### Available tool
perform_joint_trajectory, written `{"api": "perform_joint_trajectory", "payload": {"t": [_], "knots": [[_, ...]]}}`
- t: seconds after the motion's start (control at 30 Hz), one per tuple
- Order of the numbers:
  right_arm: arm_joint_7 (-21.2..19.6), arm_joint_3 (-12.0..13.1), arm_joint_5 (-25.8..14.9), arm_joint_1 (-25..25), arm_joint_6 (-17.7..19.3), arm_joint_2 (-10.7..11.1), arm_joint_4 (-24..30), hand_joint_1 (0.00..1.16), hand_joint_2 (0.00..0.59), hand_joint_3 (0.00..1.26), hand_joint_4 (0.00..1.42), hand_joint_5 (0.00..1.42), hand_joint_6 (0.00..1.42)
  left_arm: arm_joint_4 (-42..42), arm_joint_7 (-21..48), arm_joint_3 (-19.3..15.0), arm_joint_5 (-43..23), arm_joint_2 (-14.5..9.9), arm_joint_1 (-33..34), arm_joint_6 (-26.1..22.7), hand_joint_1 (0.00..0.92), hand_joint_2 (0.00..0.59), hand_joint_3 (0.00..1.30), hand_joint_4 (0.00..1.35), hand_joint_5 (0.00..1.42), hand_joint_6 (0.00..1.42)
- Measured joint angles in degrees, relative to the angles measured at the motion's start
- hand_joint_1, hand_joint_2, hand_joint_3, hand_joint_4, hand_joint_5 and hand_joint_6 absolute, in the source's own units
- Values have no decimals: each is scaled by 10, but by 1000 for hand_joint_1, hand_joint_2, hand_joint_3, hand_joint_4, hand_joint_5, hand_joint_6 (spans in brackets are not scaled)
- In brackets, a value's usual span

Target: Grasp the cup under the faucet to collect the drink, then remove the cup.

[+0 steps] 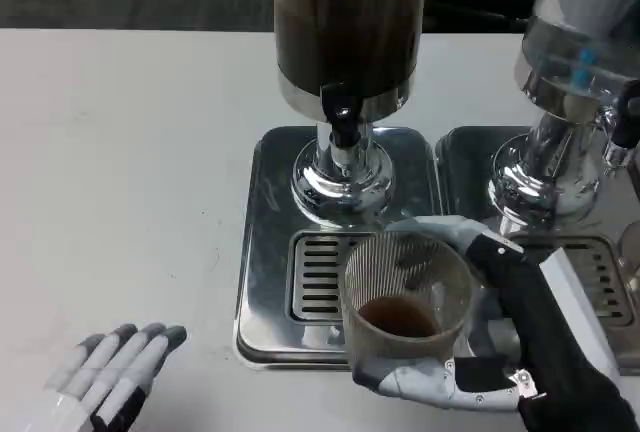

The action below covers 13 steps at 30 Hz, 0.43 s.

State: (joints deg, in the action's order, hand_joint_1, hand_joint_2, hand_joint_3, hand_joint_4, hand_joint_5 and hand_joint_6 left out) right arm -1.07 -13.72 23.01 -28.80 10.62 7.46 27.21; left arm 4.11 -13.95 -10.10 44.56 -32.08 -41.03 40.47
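A clear ribbed plastic cup (403, 300) with a little brown drink in its bottom stands over the front part of the steel drip tray (268, 252). My right hand (500, 342) grips it from the right, with fingers wrapped behind and in front of it. The black faucet (343, 122) of the dark drink dispenser (350, 22) hangs behind the cup, well clear of its rim. At the lower left corner my left hand (110, 377) hovers above the white table, fingers extended and holding nothing.
A second dispenser (580, 42) with clear liquid stands at the right on its own steel tray (470, 152). The slotted grate (318, 277) lies left of the cup. White table (120, 172) stretches out to the left.
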Motion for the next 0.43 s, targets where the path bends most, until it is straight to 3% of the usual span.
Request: {"api": "perform_joint_trajectory", "payload": {"t": [0.43], "knots": [[0,3,-10,-7,1,-1,2,1035,86,791,896,1014,1420,21,-8,1,0,6,-6,-16,0,122,0,0,0,0]]}}
